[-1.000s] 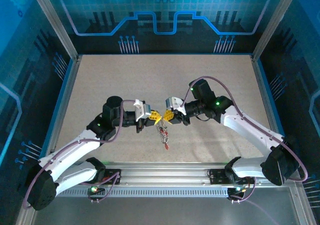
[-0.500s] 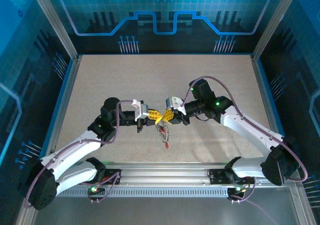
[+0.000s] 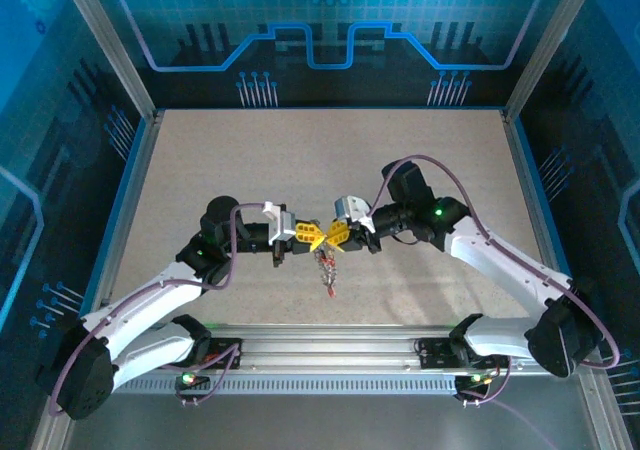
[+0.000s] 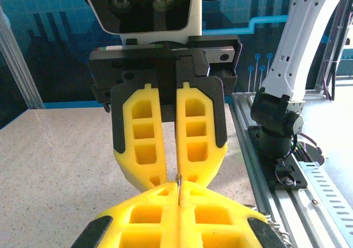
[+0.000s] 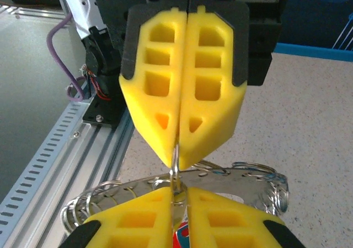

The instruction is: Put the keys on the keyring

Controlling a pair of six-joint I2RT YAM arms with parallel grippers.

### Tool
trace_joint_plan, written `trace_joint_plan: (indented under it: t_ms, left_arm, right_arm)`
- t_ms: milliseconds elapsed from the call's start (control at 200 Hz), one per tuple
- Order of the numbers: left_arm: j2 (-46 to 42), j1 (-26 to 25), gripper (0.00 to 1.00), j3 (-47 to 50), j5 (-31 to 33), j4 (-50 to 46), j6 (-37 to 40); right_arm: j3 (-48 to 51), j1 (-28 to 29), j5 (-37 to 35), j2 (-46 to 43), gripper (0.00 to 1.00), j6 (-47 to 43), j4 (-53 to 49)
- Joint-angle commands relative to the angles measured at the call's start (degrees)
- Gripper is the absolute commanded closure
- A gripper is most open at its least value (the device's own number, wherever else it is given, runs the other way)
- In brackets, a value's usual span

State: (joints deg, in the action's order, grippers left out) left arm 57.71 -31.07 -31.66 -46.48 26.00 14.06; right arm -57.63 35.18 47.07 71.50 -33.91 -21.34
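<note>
Above the middle of the counter, your left pincer and right pincer meet tip to tip. The left is clenched, yellow fingers pressed together, on a thin metal strand of the keyring; the right's fingers are slightly apart around the same strand. The rest of the keyring hangs in a silvery, coiled bunch just below the two tips, nearer the arm bases. A red key sits at its lowest end. You cannot tell whether that key touches the counter.
</note>
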Motion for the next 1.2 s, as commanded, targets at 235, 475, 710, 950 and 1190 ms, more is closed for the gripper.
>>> trace_joint_plan:
  t_ms: [235,475,710,950,1190]
  left_arm:
    - [-1.45,0.14,1.0,-2.0,-5.68,-3.54,4.77]
    - [-2.03,0.19,1.0,-1.55,-5.38,-1.15,3.92]
    - [-2.51,0.15,1.0,-2.0,-6.08,-1.85,3.59]
    - [-1.86,0.13,1.0,-1.64,-5.64,3.02,0.82]
    - [-0.15,0.13,1.0,-0.77,-5.32,9.38,-2.57]
  right_arm:
    - [3.25,0.05,2.81,-5.37,0.85,0.53,4.59]
    - [4.07,-0.04,0.55,-5.85,0.8,0.06,3.57]
    - [4.36,1.76,0.61,-4.98,0.78,1.01,4.74]
    - [2.4,4.74,-1.63,-1.22,0.78,-0.4,4.89]
    - [3.88,5.21,-3.71,-1.45,0.79,0.82,8.61]
